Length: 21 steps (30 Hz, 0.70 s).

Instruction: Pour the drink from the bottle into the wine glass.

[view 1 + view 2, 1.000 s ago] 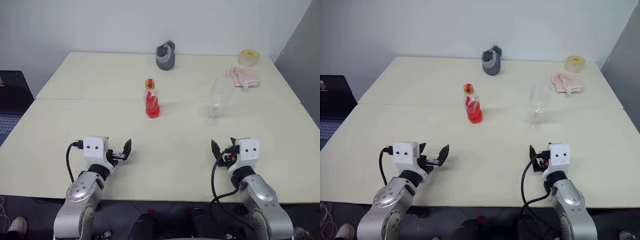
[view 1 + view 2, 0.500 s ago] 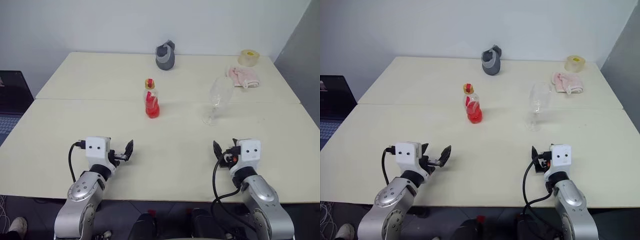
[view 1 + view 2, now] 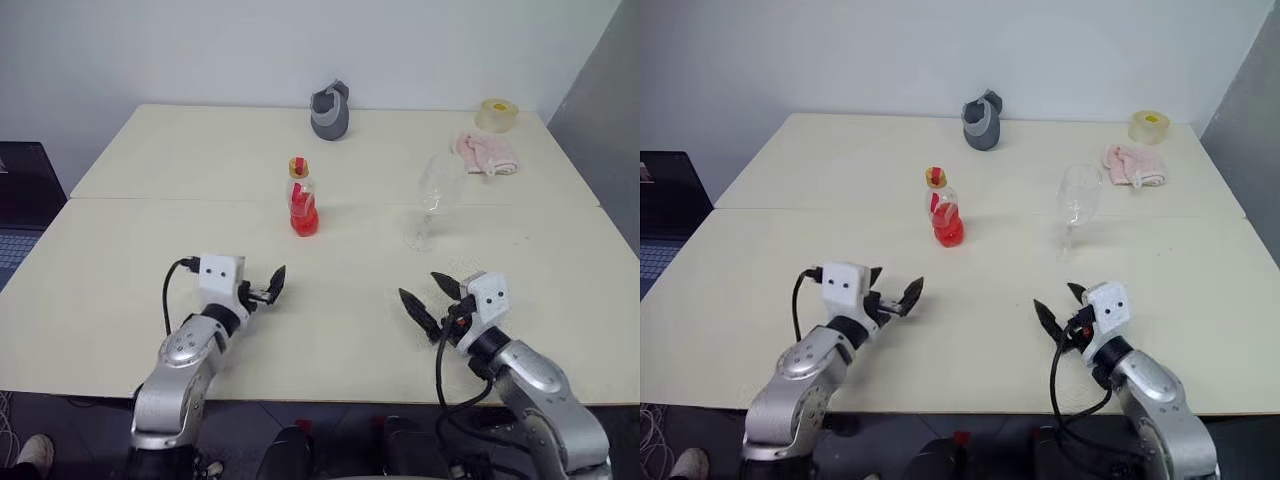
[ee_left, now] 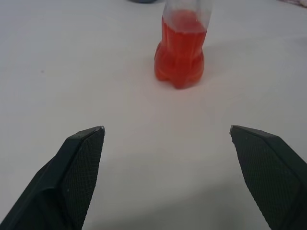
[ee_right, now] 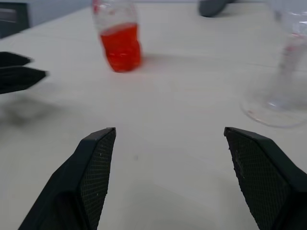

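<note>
From the head camera I see the bottle [image 3: 302, 197] standing upright near the middle of the table [image 3: 140, 250], capped, with the red drink [image 3: 304, 217] filling its lower part. The wine glass [image 3: 433, 199] stands well apart from it toward my right side, empty as far as I can tell. My left gripper [image 3: 274, 286] hovers over the near part of the table, jaws released and holding nothing, aimed roughly at the bottle. My right gripper [image 3: 432, 298] is likewise spread and empty, angled inward. Along the far edge sit a grey object [image 3: 331, 111], a roll of tape [image 3: 497, 114] and a pink cloth [image 3: 487, 153].

In the left wrist camera the bottle's base sits between the two spread fingertips [image 4: 84, 158] but well ahead of them, so nothing is grasped yet.

In the right wrist camera the glass's foot [image 5: 276, 108] lies just off one fingertip [image 5: 249, 158], and the bottle appears further off beside the other gripper.

My worries from here: the bottle is light and narrow, so a finger nudging it off-centre could tip it. The cap looks still on, so pouring without removing it does nothing. The glass is tall on a thin stem, and a careless swing of the right arm could knock it over.
</note>
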Each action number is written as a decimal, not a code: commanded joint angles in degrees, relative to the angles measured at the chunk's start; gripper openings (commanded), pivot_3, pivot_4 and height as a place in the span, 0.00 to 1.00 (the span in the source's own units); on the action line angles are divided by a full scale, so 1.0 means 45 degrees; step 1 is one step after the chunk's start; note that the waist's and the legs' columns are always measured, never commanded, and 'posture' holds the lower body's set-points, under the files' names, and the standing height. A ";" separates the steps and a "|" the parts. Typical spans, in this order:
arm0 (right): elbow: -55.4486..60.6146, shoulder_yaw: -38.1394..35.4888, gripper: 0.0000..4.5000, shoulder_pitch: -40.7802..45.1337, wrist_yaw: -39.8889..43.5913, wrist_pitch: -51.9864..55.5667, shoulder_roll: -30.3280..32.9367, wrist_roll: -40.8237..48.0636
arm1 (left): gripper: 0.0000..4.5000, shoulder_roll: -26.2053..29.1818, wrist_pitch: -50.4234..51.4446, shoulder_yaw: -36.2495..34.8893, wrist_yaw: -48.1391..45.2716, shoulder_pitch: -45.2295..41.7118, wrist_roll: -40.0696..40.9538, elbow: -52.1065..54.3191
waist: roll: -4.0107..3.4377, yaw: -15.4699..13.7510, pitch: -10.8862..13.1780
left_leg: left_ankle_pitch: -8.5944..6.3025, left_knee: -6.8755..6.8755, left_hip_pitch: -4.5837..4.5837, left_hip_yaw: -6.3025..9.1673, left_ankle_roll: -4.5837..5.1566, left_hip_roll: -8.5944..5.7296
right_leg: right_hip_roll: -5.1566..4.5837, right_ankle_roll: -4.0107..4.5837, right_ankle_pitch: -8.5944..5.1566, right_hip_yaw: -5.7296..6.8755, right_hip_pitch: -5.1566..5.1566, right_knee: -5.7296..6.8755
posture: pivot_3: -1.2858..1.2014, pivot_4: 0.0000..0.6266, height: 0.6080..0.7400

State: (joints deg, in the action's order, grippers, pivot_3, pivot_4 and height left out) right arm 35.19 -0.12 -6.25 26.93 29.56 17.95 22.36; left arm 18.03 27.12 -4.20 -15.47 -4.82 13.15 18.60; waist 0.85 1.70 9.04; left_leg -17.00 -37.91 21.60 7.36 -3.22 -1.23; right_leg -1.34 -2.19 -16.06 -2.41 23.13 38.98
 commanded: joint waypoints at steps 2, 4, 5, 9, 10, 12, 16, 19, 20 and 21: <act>0.0548 -0.0246 0.86 0.0773 0.1476 0.0010 0.0640 0.1735 | 1.00 -0.0170 -0.1150 0.0329 -0.0138 -0.1256 -0.0478 -0.1369 | 0.0002 -0.0005 0.0000 | 0.0000 -0.0005 0.0000 0.0001 0.0000 -0.0004 | -0.0003 0.0000 0.0001 0.0000 -0.0002 0.0000 | 0.52 0.24 1.00; 0.0444 -0.0206 0.86 0.1041 0.1665 0.0002 0.0777 0.2070 | 1.00 -0.0404 -0.1418 0.0568 -0.0180 -0.1675 -0.0557 -0.1908 | 0.0002 -0.0006 -0.0001 | 0.0000 -0.0009 0.0001 0.0003 0.0000 -0.0006 | -0.0003 -0.0001 0.0001 0.0003 -0.0003 0.0002 | 0.52 0.24 1.00; 0.0400 -0.0188 0.86 0.1161 0.1672 0.0024 0.0816 0.2177 | 1.00 -0.0511 -0.1542 0.0653 -0.0171 -0.1843 -0.0613 -0.2114 | 0.0003 -0.0006 -0.0001 | 0.0000 -0.0009 0.0002 0.0003 0.0000 -0.0006 | -0.0003 -0.0001 0.0001 0.0003 -0.0003 0.0002 | 0.52 0.24 1.00; 0.0235 -0.0078 0.86 0.1598 0.1640 0.0056 0.0903 0.2342 | 1.00 -0.0752 -0.2030 0.0859 -0.0200 -0.2414 -0.0838 -0.2857 | 0.0003 -0.0008 -0.0001 | 0.0005 -0.0010 0.0010 0.0006 -0.0008 -0.0005 | -0.0006 0.0000 0.0001 0.0004 0.0003 0.0000 | 0.52 0.24 1.00; 0.0209 -0.0026 0.86 0.1687 0.1643 0.0049 0.0914 0.2346 | 1.00 -0.0773 -0.2241 0.0931 -0.0216 -0.2592 -0.0945 -0.3112 | 0.0003 -0.0002 -0.0001 | 0.0005 -0.0011 0.0011 0.0008 -0.0008 -0.0005 | -0.0006 0.0000 0.0002 0.0005 0.0003 0.0003 | 0.52 0.24 1.00; 0.0181 0.0049 0.86 0.1832 0.1616 0.0088 0.0910 0.2436 | 1.00 -0.0859 -0.2574 0.0955 -0.0185 -0.2978 -0.1062 -0.3687 | 0.0003 -0.0008 -0.0001 | 0.0005 -0.0010 0.0008 0.0008 -0.0008 -0.0005 | -0.0005 0.0000 0.0002 0.0005 0.0003 0.0005 | 0.52 0.24 1.00; 0.0328 0.0091 0.86 0.1944 0.1640 0.0334 0.0953 0.2910 | 1.00 -0.0995 -0.3238 0.0889 -0.0135 -0.3665 -0.1307 -0.4621 | 0.0004 -0.0010 -0.0001 | 0.0008 -0.0015 0.0013 0.0012 -0.0014 -0.0009 | -0.0008 -0.0001 0.0002 0.0008 0.0004 0.0003 | 0.52 0.24 1.00; 0.0404 0.0071 0.86 0.1975 0.1691 0.0458 0.1098 0.3167 | 1.00 -0.1042 -0.3826 0.0821 -0.0121 -0.4051 -0.1447 -0.5257 | 0.0004 -0.0009 -0.0001 | 0.0008 -0.0016 0.0014 0.0016 -0.0013 -0.0008 | -0.0009 -0.0001 0.0002 0.0008 0.0005 0.0003 | 0.52 0.24 1.00; 0.0420 0.0057 0.86 0.1982 0.1694 0.0479 0.1150 0.3238 | 1.00 -0.1053 -0.4028 0.0800 -0.0109 -0.4185 -0.1479 -0.5487 | 0.0004 -0.0009 -0.0001 | 0.0008 -0.0016 0.0014 0.0019 -0.0014 -0.0008 | -0.0009 -0.0001 0.0002 0.0008 0.0006 0.0004 | 0.52 0.24 1.00; 0.0405 0.0044 0.86 0.2021 0.1687 0.0499 0.1195 0.3288 | 1.00 -0.1081 -0.4220 0.0772 -0.0091 -0.4351 -0.1501 -0.5762 | 0.0004 -0.0011 -0.0001 | 0.0008 -0.0016 0.0014 0.0019 -0.0014 -0.0008 | -0.0008 -0.0001 0.0002 0.0008 0.0006 0.0004 | 0.52 0.24 1.00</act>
State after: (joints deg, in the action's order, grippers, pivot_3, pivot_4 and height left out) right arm 34.76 0.75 1.85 33.86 31.89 22.88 35.50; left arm 13.27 10.59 -0.30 -15.82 -22.79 6.88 -6.90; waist 0.87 1.66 9.04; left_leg -16.96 -37.98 21.66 7.45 -3.29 -1.27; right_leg -1.38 -2.19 -16.05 -2.37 23.15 39.00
